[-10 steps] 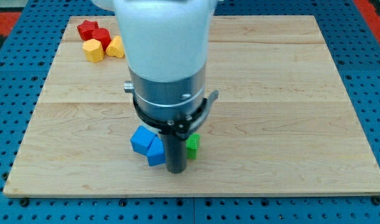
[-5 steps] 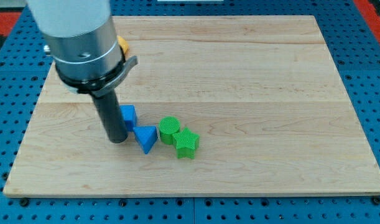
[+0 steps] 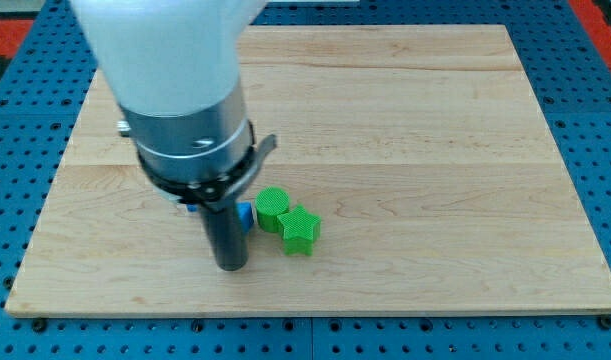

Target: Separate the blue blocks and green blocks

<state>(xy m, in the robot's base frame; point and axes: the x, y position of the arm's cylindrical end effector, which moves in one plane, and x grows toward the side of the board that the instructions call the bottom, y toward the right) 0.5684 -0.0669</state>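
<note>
My tip (image 3: pixel 230 266) rests on the board near the view's bottom, left of centre. A green cylinder (image 3: pixel 272 209) and a green star (image 3: pixel 299 229) touch each other just to the right of the rod. Only a sliver of a blue block (image 3: pixel 244 214) shows between the rod and the green cylinder, and a small blue edge (image 3: pixel 189 208) shows left of the rod. The rest of the blue blocks is hidden behind the arm.
The wooden board (image 3: pixel 435 150) lies on a blue perforated table. The arm's wide body hides the board's top left corner.
My tip has moved right and toward the view's bottom, from left of the blue blocks to in front of them. The arm now covers the blue blocks. The green blocks have not moved.
</note>
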